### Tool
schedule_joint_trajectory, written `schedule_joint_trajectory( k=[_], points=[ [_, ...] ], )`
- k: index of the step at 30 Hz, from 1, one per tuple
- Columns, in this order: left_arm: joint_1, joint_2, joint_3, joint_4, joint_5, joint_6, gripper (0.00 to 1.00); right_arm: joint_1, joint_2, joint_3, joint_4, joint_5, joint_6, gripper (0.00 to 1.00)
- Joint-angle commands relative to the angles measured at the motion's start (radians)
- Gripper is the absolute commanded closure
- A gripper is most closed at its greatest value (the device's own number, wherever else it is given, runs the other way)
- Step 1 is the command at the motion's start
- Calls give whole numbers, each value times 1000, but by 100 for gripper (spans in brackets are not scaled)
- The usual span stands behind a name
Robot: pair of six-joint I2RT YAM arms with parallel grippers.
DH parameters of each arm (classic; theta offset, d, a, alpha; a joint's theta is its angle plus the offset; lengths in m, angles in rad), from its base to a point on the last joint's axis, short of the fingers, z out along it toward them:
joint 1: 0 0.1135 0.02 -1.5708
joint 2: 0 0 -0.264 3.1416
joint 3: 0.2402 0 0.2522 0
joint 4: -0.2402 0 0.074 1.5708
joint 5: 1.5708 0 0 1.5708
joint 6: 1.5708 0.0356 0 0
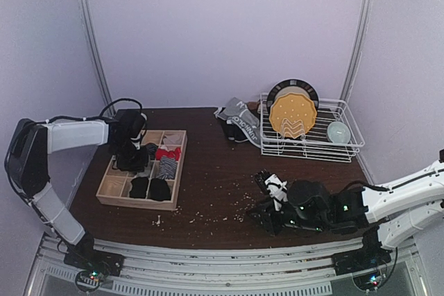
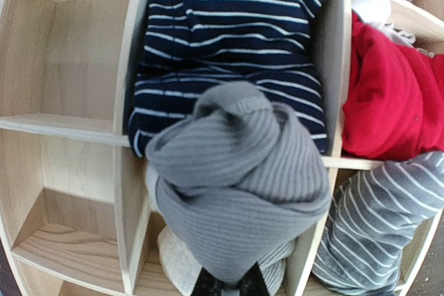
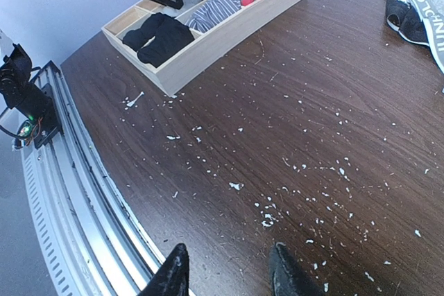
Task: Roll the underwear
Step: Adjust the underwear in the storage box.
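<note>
A rolled grey ribbed underwear [image 2: 236, 185] fills the left wrist view, and my left gripper [image 2: 229, 283] is shut on its lower end. It hangs over the middle compartments of the wooden organiser tray [image 1: 111, 195], where the left gripper [image 1: 130, 154] hovers. More underwear [image 1: 239, 121], black and grey with a white-lettered waistband [image 3: 416, 5], lies in a heap at the back of the table. My right gripper [image 3: 229, 247] stands open over bare table near the front edge [image 1: 260, 202], with nothing between its fingers.
The tray holds black rolls [image 1: 149, 186], a red cloth [image 2: 395, 95], a navy striped roll [image 2: 229, 25] and a grey striped roll [image 2: 381, 220]. A white wire dish rack [image 1: 312, 145] with a yellow plate [image 1: 293, 114] and a bowl [image 1: 338, 131] stands back right. White crumbs [image 3: 267, 216] dot the table.
</note>
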Motion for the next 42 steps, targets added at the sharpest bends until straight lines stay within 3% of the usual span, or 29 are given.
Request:
schedule_joint_trajectory(
  k=[1,14,20,25,33,37,40,42],
  points=[
    [5,40,-2,55,15,6,100,-5,4,22,-19,15,10,62],
    [10,141,-51,137,31,5,100,-7,13,27,-33,20,21,62],
    [14,64,-56,112,29,14,100,-8,-5,49,-65,32,3,62],
    [14,-95,-46,40,14,36,74,-12,-40,72,-104,52,-26,62],
    [8,-265,-46,-47,19,51,48,-30,-47,100,-126,60,-47,61],
    [-26,-367,-49,-56,13,64,43,-41,-59,103,-130,76,-47,61],
    [-130,-419,-46,-17,-17,68,43,-53,-96,83,-122,138,-28,58],
    [-217,-439,-52,37,-42,67,36,-76,-128,72,-135,214,8,52]
  ],
)
